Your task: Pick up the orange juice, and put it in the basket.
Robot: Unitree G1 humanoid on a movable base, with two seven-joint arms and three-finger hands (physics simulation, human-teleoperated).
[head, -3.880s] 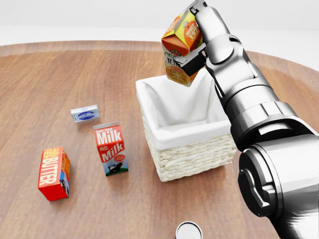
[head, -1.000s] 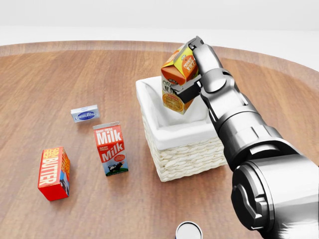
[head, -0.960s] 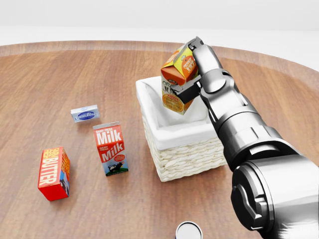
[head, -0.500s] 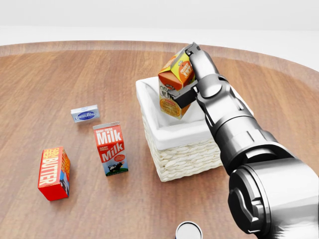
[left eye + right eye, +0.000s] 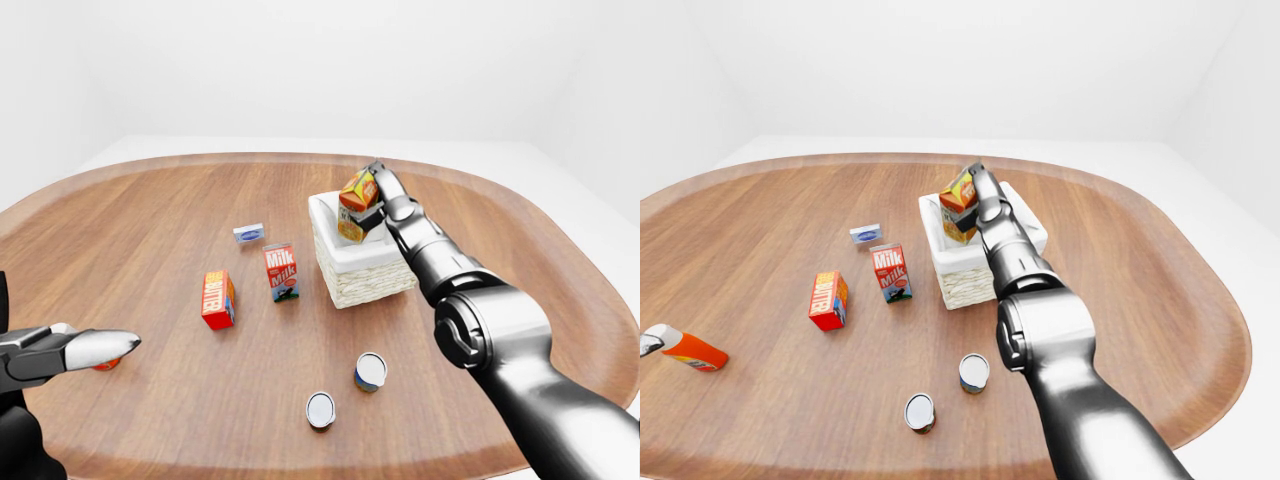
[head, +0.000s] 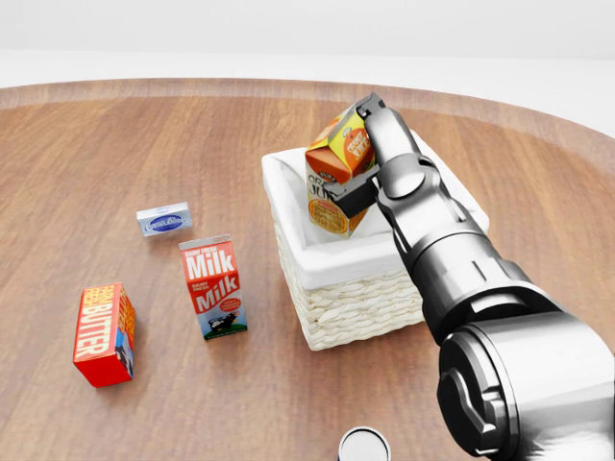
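Over the basket (image 6: 346, 307) — head view centre — right hand (image 6: 360, 182) grips the juice (image 6: 332, 182), fingers closed round the carton. Carton tilted, its lower part inside the white liner, base not visibly resting. Left of basket on the wooden surface (image 6: 115, 144): milk (image 6: 212, 285) upright, butter (image 6: 104, 333), small blue box (image 6: 163, 220). Two cans (image 5: 370, 371) nearer the bottom of the left-eye view. Left hand (image 5: 70, 352) at that view's lower left — fingers together and extended, holding nothing.
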